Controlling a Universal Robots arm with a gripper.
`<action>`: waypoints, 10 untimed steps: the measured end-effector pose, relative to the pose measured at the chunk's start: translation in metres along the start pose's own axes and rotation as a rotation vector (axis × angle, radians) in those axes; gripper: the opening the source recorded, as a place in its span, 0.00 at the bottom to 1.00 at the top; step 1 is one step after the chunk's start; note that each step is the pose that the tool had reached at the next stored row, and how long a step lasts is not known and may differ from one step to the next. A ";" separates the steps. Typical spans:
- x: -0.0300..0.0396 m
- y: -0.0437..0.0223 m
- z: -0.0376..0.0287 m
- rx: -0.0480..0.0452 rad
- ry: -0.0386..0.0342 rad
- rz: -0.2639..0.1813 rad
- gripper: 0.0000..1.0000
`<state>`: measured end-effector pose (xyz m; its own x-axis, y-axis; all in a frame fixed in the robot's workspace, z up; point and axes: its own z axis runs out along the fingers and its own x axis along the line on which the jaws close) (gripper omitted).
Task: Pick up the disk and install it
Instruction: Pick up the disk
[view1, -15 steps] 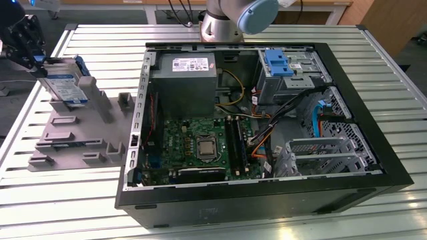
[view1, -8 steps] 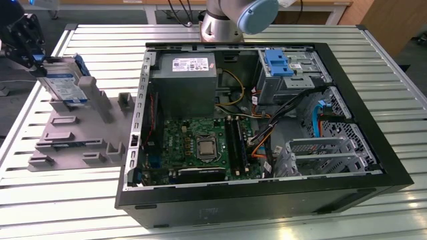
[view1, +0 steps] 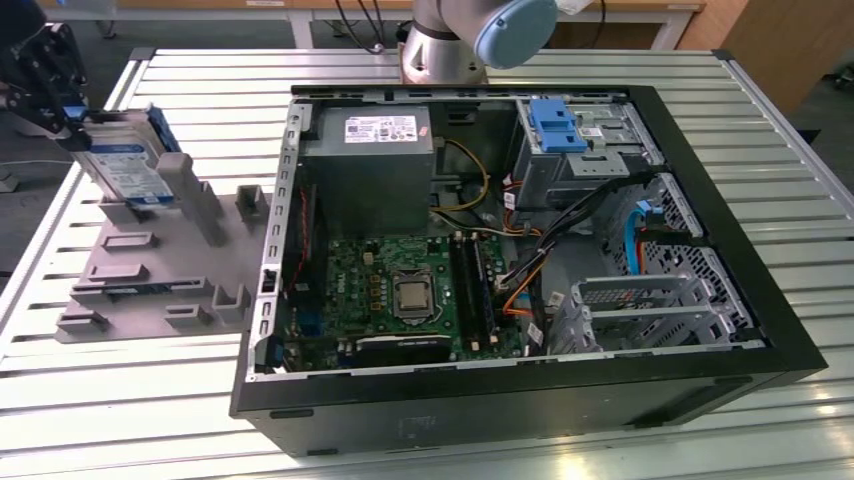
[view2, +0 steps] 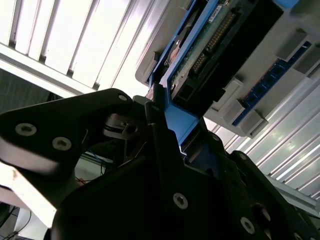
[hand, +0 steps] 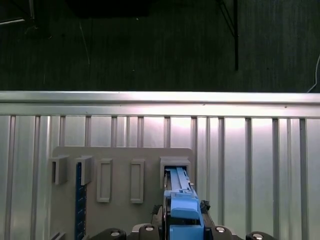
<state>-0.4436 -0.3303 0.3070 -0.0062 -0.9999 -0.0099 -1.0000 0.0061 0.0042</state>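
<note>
The disk (view1: 127, 168), silver with a white-and-blue label and blue side rails, stands on edge in a slot of the grey holder block (view1: 147, 280) at the exterior view's left. My gripper (view1: 70, 120) reaches down onto its upper end and is shut on the blue rail. In the second wrist view the dark fingers (view2: 157, 130) press against the rail, with the disk's (view2: 210, 45) circuit-board side beyond them. In the first wrist view the disk (hand: 179, 192) runs edge-on from my gripper (hand: 182, 222) into the holder's slot (hand: 175, 164).
An open computer case (view1: 747, 330) lies at the table's middle and right, holding a grey power supply (view1: 367, 150), a motherboard (view1: 400, 290) and a drive cage with a blue latch (view1: 561, 125). The robot base (view1: 447, 45) stands behind it. The holder block has several empty slots (hand: 120, 180).
</note>
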 end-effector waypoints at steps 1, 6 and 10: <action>0.0000 0.0000 -0.0004 0.0000 0.0000 0.000 0.36; -0.0001 0.0000 -0.0061 0.0000 0.0000 0.000 0.36; -0.0001 0.0000 -0.0071 0.0000 0.0000 0.000 0.36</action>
<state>-0.4436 -0.3304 0.3142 -0.0062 -0.9999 -0.0098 -1.0000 0.0061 0.0042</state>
